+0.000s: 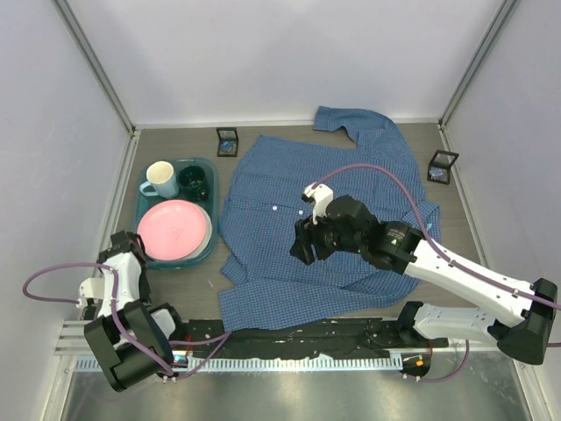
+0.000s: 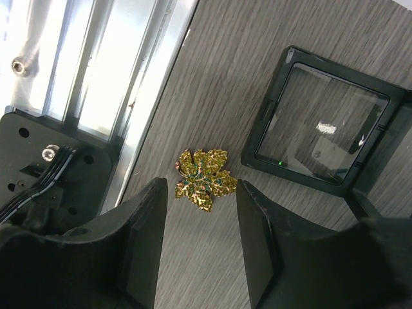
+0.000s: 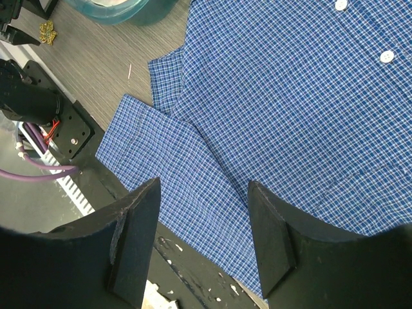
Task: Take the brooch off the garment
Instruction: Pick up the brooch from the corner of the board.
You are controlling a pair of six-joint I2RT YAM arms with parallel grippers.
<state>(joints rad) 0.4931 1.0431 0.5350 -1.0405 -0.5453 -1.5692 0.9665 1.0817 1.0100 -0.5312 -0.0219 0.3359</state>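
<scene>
Near edge, left wrist view: my left gripper (image 2: 201, 193) stands released, both fingers (image 2: 145, 238) parted and holding nothing; the brooch (image 2: 202, 179), a gold leaf-shaped piece with green stones, lies flat on the bare table (image 2: 219, 77) in the gap just beyond the fingertips, at frame centre; I cannot tell whether either finger touches it. A metal rail (image 2: 148, 64) runs down the upper left of that frame; a clear case (image 2: 322, 125) with a black rim sits in the upper right, near the brooch but apart from it.

Right wrist view: my right gripper (image 3: 203, 193) is likewise released and empty, above the blue checked garment (image 3: 290, 96); the brooch (image 3: 46, 31) shows at the upper left corner, off the cloth.

Top view: the garment (image 1: 324, 202) is spread at centre with the right gripper (image 1: 307, 241) over its middle; left of it a teal tray (image 1: 212, 167) holds a pink plate (image 1: 175, 230), a cream mug (image 1: 159, 180) and a dark mug (image 1: 195, 182); one small framed case sits at the far edge, another by the right edge.
</scene>
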